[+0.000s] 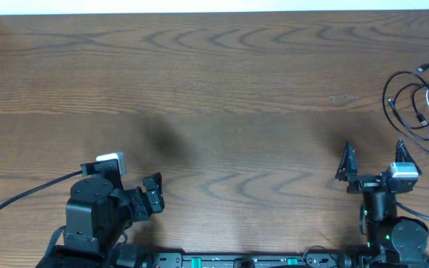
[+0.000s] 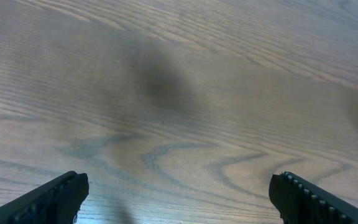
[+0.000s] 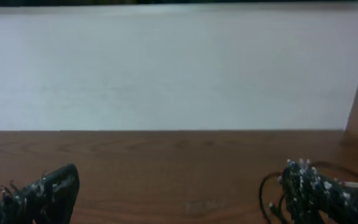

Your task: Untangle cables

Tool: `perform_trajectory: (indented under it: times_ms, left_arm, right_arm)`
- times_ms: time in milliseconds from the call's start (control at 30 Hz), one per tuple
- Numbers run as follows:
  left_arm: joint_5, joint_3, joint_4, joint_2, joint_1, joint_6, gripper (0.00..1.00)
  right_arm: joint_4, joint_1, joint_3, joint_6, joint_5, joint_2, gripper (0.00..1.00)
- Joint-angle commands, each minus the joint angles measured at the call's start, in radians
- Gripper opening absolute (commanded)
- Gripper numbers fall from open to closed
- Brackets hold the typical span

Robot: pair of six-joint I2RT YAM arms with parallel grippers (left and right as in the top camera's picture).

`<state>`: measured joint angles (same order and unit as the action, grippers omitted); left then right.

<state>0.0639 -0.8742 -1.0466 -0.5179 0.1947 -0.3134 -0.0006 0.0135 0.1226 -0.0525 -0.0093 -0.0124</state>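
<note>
Cables (image 1: 421, 112) at the far right edge of the surface (image 1: 222, 82) seen from overhead, piled in loose overlapping loops, some black, one white, partly cut off by the frame edge. Well apart from the left fingers (image 1: 153, 199), low on the left, spread and gripping nothing. Much nearer the right fingers (image 1: 346, 162), low on the right, also spread wide and gripping nothing. Loops lying beyond these and off to their right, not touching. Soft dark shadow (image 1: 171, 141) on the wood just beyond the left arm.

From the left wrist: left fingers (image 2: 55, 200) at the two bottom corners, held wide apart, closed on nothing. Wood-grain surface (image 2: 229, 112) ahead, with a blurred shadow (image 2: 160, 81) across it.

From the right wrist: right fingers (image 3: 45, 193) at the two lower corners, spread, pinching nothing. Cables (image 3: 267, 198) just beside the right-hand finger, on its inner side, thin black loops showing against the wood, with a pale strand past that finger. Blurred, but not touching it. Brown surface (image 3: 166, 149) running back to a pale wall (image 3: 166, 68).
</note>
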Motion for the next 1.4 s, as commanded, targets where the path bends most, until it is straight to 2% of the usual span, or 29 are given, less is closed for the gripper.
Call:
perform_trajectory:
  times_ms: [0, 200, 400, 867, 1000, 1367]
  left_arm:
    - [-0.013, 0.006, 0.001, 0.003, 0.005, 0.01, 0.97]
    - [-0.013, 0.006, 0.001, 0.003, 0.005, 0.01, 0.98]
    - [-0.013, 0.006, 0.001, 0.003, 0.005, 0.01, 0.98]
    - [-0.013, 0.006, 0.001, 0.003, 0.005, 0.01, 0.98]
    - [-0.013, 0.006, 0.001, 0.003, 0.005, 0.01, 0.98]
    - [-0.012, 0.006, 0.001, 0.003, 0.005, 0.01, 0.98]
  right_arm:
    - [0.032, 0.003, -0.051, -0.06, 0.031, 0.007, 0.99]
    - [0.01, 0.003, -0.118, -0.176, 0.05, 0.007, 0.99]
    - [-0.055, 0.003, -0.117, -0.182, 0.056, 0.007, 0.99]
    - [-0.073, 0.006, -0.117, -0.068, -0.032, 0.007, 0.99]
    - [-0.07, 0.02, -0.117, 0.004, -0.076, 0.007, 0.99]
    - [-0.07, 0.032, -0.117, 0.055, -0.079, 0.007, 0.99]
